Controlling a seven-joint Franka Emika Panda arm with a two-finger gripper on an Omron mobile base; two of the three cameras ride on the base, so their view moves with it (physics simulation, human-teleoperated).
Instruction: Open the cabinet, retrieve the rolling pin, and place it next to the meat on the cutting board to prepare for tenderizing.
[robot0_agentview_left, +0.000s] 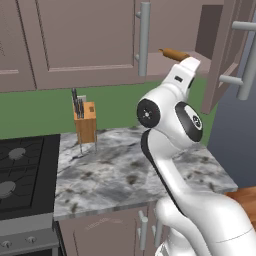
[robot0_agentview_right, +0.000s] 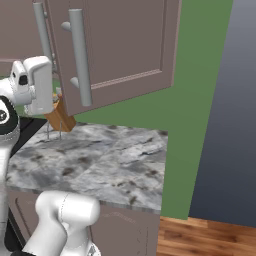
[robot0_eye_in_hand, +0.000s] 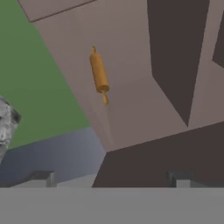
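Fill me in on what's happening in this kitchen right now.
The white robot arm is going after the rolling pin, which lies on the shelf of the wall cabinet. The cabinet door is already swung open. The gripper is open and empty, pointed at the pin but still short of it. A knife block stands on the marble counter below.

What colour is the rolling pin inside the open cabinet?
Orange-brown, like wood; the rolling pin shows best in the hand view.
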